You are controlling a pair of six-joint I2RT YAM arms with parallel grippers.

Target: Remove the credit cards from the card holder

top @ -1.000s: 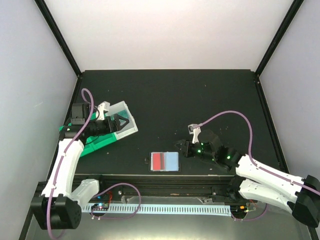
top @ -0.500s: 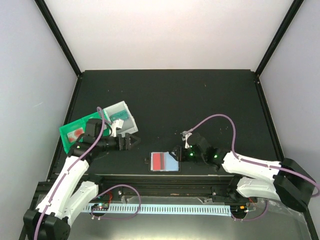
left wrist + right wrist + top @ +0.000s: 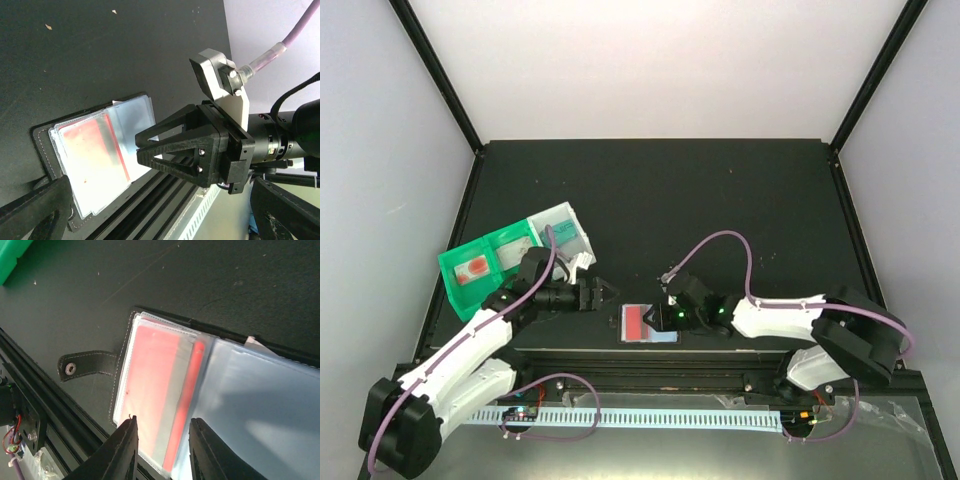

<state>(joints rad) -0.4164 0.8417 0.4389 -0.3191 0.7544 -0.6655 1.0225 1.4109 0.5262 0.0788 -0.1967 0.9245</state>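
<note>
The card holder [image 3: 660, 338] lies open near the table's front edge, a red card [image 3: 637, 322] in its left clear sleeve. In the right wrist view the red card [image 3: 150, 375] sits beside a pale blue panel [image 3: 260, 405], with a snap strap [image 3: 70, 369] to the left. My right gripper [image 3: 665, 315] hangs low over the holder, its jaws [image 3: 163, 420] a card-edge apart above the red card's right side, gripping nothing I can see. My left gripper [image 3: 605, 293] hovers left of the holder with its jaws wide open. The left wrist view shows the card holder [image 3: 95, 165] under the right gripper [image 3: 150, 147].
A green tray [image 3: 460, 285] with a clear compartment [image 3: 560, 230] stands at the left, a reddish item [image 3: 475, 270] in it. A black rail [image 3: 640, 358] runs along the front edge just in front of the holder. The right arm's purple cable [image 3: 720, 240] loops above it.
The left arm swung from the tray rightward toward the holder. The right gripper moved left over the holder and its jaws narrowed.
</note>
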